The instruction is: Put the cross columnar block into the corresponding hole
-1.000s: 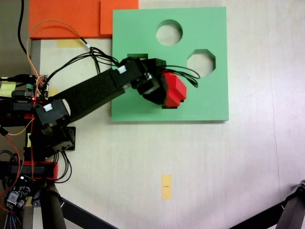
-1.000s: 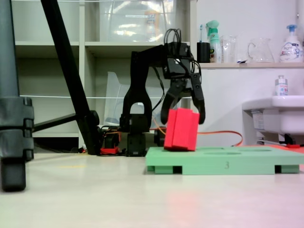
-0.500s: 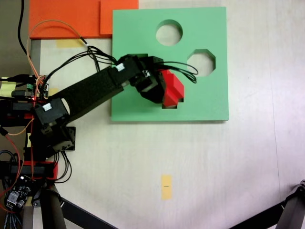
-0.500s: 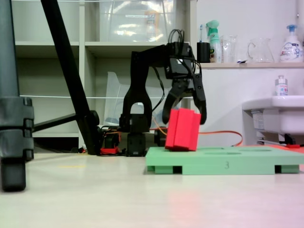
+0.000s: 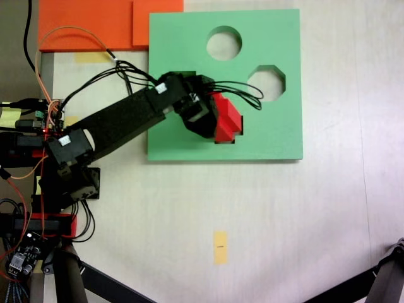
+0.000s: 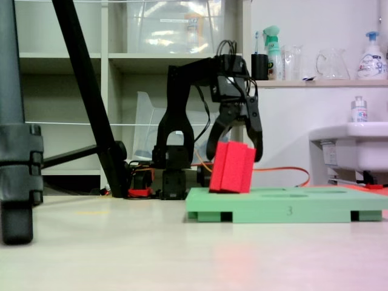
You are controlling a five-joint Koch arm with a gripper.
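Gripping the small bright red foam cross block (image 6: 232, 167), the black tool (image 6: 237, 150) tilts it at the large green square foam board's (image 5: 278, 132) plus-shaped hole (image 5: 226, 140), lower end entering; seating it upright remains, I judge.

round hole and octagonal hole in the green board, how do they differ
Shape: the round hole has a smooth circular edge, while the octagonal hole has straight sides and corners. Place: in the view from above, the round hole lies near the top edge of the green foam board, while the octagonal hole sits lower and further right, nearer the right edge. Both are empty, similar in size, and clear of the red cross block.
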